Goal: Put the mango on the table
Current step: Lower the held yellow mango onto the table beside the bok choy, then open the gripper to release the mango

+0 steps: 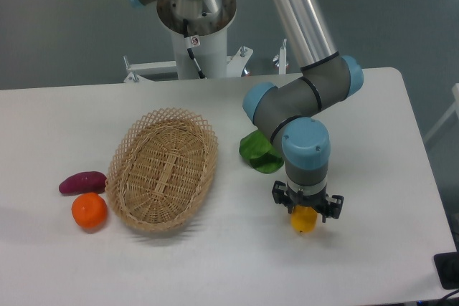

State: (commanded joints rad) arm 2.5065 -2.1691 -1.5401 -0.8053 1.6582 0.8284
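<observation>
The mango (304,220) shows as a yellow-orange end poking out below my gripper (306,209), which is shut on it. Most of the fruit is hidden by the gripper body and wrist. It is right above or on the white table (373,249), at the front right of the middle; I cannot tell whether it touches the surface.
An oval wicker basket (164,168) lies left of centre. A leafy green vegetable (258,153) lies just behind my wrist. A purple sweet potato (82,181) and an orange tangerine (90,209) sit at the far left. The arm's base (195,26) stands at the back.
</observation>
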